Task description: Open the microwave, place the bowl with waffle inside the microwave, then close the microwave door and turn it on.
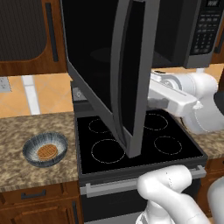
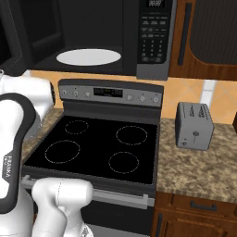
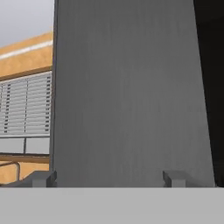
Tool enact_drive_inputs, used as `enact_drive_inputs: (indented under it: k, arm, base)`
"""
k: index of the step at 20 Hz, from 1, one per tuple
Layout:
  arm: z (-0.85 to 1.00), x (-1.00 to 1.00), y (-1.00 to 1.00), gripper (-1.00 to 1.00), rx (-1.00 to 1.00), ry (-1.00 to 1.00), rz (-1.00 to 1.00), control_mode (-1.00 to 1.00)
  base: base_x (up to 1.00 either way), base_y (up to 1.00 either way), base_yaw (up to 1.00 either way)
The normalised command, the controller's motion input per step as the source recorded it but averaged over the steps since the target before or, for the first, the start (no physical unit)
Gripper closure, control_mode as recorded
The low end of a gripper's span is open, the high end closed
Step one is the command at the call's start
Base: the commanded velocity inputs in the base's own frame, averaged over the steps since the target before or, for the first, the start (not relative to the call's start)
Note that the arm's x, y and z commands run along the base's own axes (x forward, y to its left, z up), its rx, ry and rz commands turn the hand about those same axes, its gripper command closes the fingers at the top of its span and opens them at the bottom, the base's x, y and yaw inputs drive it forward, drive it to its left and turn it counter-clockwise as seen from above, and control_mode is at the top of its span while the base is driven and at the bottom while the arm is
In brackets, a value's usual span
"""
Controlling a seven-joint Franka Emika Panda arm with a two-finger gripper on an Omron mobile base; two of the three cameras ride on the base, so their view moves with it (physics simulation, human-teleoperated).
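Observation:
The microwave (image 2: 92, 28) hangs above the stove with its white turntable (image 2: 89, 57) showing in the open cavity. The microwave door (image 1: 109, 74) is swung wide out over the cooktop. My arm (image 1: 175, 94) reaches in behind the door from the right. In the hand view, my gripper (image 3: 109, 178) is open, its fingertips (image 3: 43, 178) set wide apart right up against a grey face of the door (image 3: 127, 87). The bowl (image 1: 45, 149), blue-grey streaked, rests on the counter left of the stove, and the waffle (image 1: 46, 152) lies flat inside it.
A black four-burner stove (image 1: 131, 140) sits under the microwave, with its control panel (image 2: 111, 92) at the back. A grey toaster (image 2: 194, 125) stands on the granite counter (image 2: 199, 166) to the right. Brown wooden cabinets (image 1: 26, 35) flank the microwave.

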Motion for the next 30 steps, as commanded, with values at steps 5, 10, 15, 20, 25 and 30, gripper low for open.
enact_drive_inputs:
  k: [5,10,15,20,25,30]
  arm:
    - [0.0,0.33,0.23,-1.0,0.0,0.0,0.0,-1.0]
    - [0.0,0.24,0.23,-1.0,0.0,0.0,0.0,-1.0]
    - [0.0,0.21,0.18,-1.0,0.0,0.0,0.0,-1.0]
    - [-0.01,0.15,0.19,-1.0,0.0,0.02,0.0,-1.0]
    - [0.0,0.01,0.02,-1.0,0.0,0.0,0.0,-1.0]
    - [-0.01,0.06,0.02,-1.0,0.0,-0.01,0.0,-1.0]
  base:
    - [0.0,0.0,0.0]
    - [0.0,0.0,0.0]
    - [0.0,0.0,0.0]
    - [0.0,0.0,0.0]
    - [0.0,0.0,0.0]
    - [0.0,0.0,0.0]
